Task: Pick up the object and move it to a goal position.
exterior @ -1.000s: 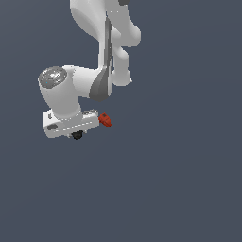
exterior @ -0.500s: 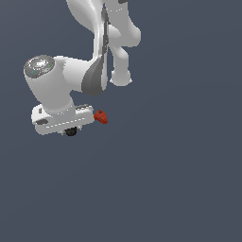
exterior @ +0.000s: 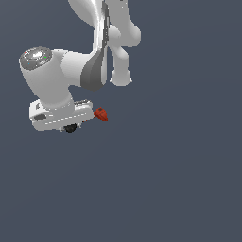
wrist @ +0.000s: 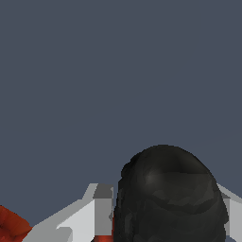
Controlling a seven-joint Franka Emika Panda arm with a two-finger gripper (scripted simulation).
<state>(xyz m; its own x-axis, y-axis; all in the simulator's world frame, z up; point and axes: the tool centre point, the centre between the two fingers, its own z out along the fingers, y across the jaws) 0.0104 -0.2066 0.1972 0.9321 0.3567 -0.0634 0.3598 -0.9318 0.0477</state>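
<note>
Wrist view: pincer point(wrist: 163, 212) clamps the object point(wrist: 170, 198) at its black end, securing it for transport toward the goal.

Open grey space surrounds the white arm point(exterior: 101, 66) on every side in the exterior view; nothing blocks the claw point(exterior: 71, 126), which carries the object point(exterior: 100, 114), its black end filling the lower right of the wrist view.

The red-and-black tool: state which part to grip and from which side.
Grip the red-and-black tool across its middle, where the lumpy red body meets the black end, as the gripper appears to do now. Only the red part sticks out past one of the white fingers; the black end sits between them.
</note>
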